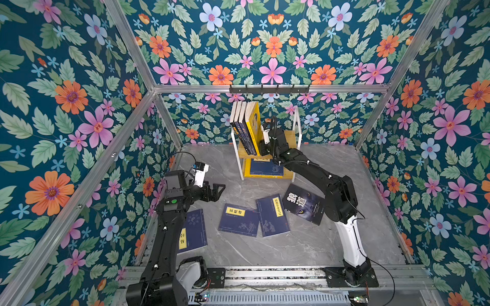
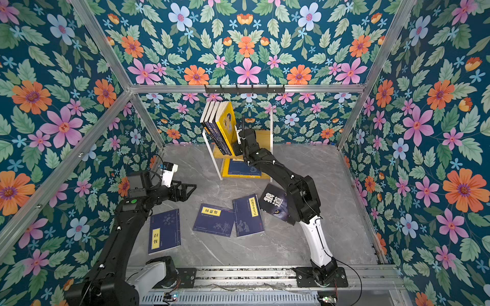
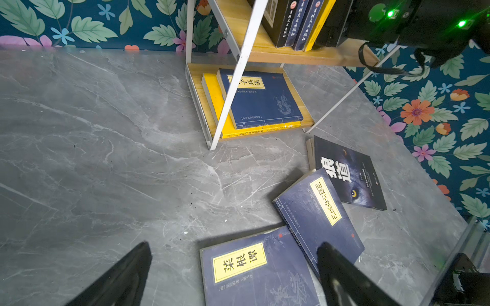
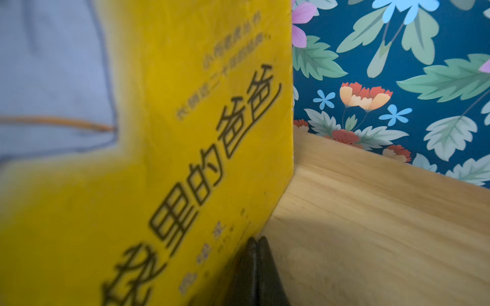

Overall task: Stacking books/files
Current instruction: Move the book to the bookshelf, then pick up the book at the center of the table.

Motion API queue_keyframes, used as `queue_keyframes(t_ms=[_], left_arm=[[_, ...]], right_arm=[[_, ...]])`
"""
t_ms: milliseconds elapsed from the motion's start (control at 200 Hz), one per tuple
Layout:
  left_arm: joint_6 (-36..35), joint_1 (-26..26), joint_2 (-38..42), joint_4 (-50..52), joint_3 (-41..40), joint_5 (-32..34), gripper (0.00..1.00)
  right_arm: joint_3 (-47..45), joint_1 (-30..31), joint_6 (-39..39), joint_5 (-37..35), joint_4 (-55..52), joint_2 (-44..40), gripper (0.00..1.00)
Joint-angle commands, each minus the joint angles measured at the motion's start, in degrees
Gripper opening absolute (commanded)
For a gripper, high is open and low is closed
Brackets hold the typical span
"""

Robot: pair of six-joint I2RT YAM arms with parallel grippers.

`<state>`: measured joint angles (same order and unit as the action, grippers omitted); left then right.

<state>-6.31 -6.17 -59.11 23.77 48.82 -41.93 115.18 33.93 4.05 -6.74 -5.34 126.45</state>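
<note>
Floral walls back the closed right pincer beside a yellow book.

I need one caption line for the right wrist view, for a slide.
Shut right gripper beside a yellow book standing on the wooden shelf, floral wall behind.

You get bright, even light in both top views. In the left wrist view the navy book throws a soft shadow on the grey tabletop, and green lamps flare. In the right wrist view the yellow cover blurs close to the lens.
</note>
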Motion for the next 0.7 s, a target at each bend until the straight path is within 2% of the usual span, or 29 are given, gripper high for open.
queue_keyframes(t_ms=[0,315,420,695], left_arm=[[-0.1,-0.1,0.0,-1.2,-0.2,-0.3,1.0],[0.8,-0.7,0.0,-1.4,-0.1,-0.7,1.0],[1.2,-0.8,0.2,-2.2,-0.8,-0.5,1.0],[5.9,-1.0,-1.7,-5.5,-1.9,-3.5,1.0]], right_arm=[[-2.2,0.4,-0.9,0.1,-1.9,-3.4,0.0],[-10.8,0.4,-1.6,-2.5,-2.7,-14.4,0.0],[-16.3,0.5,-0.2,-2.1,-2.3,-19.6,0.02],[-34.4,0.5,6.3,2.1,-1.4,-35.6,0.16]])
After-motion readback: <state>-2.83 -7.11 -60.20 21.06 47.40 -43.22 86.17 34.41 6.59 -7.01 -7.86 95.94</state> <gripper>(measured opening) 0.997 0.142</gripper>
